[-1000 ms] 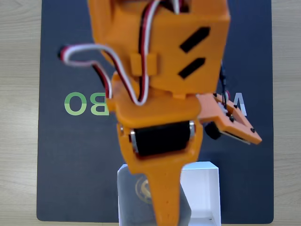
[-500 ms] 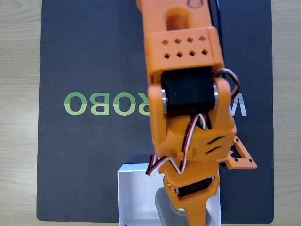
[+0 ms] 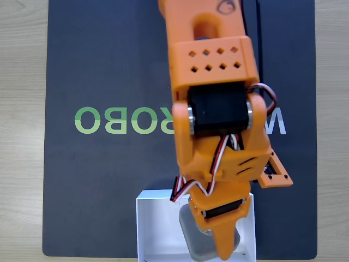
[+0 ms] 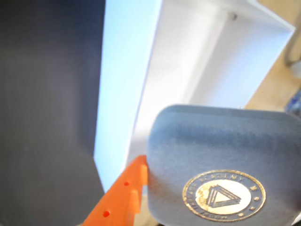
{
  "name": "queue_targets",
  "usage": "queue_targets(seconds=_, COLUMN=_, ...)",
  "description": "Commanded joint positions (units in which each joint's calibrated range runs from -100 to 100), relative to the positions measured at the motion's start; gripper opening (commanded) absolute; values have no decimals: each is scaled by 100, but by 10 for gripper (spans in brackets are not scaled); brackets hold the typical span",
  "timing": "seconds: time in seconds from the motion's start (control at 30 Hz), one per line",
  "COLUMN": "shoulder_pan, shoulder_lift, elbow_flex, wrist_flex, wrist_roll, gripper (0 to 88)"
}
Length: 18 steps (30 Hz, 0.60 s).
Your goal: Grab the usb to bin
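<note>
Beneath me the bin (image 4: pixel 141 70) stands open-topped, its white floor bare and free to enter. Only its thin walls hem the way in. The usb (image 4: pixel 221 160) at my fingers (image 4: pixel 123 197) blocks part of that opening in the wrist view.

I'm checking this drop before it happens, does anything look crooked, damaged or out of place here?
Nothing stands out. The gripper holds the grey usb over the open white bin, gold emblem facing the wrist camera. The bin sits squarely on the dark mat, walls intact.
</note>
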Motion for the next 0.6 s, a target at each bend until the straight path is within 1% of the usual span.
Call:
queue_targets(seconds=0.0, shoulder_pan=29, shoulder_lift=-275, elbow_flex=-210, wrist_flex=187, wrist_roll=-21, gripper=223)
queue_targets(seconds=0.07, shoulder_pan=21, shoulder_lift=-343, elbow_flex=-210, wrist_flex=274, wrist_roll=-27, gripper=237)
queue_targets(seconds=0.3, shoulder_pan=12, shoulder_lift=-419, elbow_flex=-201, wrist_flex=318, wrist_roll=21, gripper=242)
queue_targets(seconds=0.37, shoulder_pan=21, shoulder_lift=-419, elbow_flex=-201, wrist_flex=318, wrist_roll=21, gripper=277)
queue_targets(seconds=0.47, shoulder_pan=21, shoulder_lift=-419, elbow_flex=-210, wrist_flex=423, wrist_roll=21, gripper=353)
queue_targets(seconds=0.57, shoulder_pan=21, shoulder_lift=-487, elbow_flex=-210, wrist_flex=571, wrist_roll=21, gripper=377)
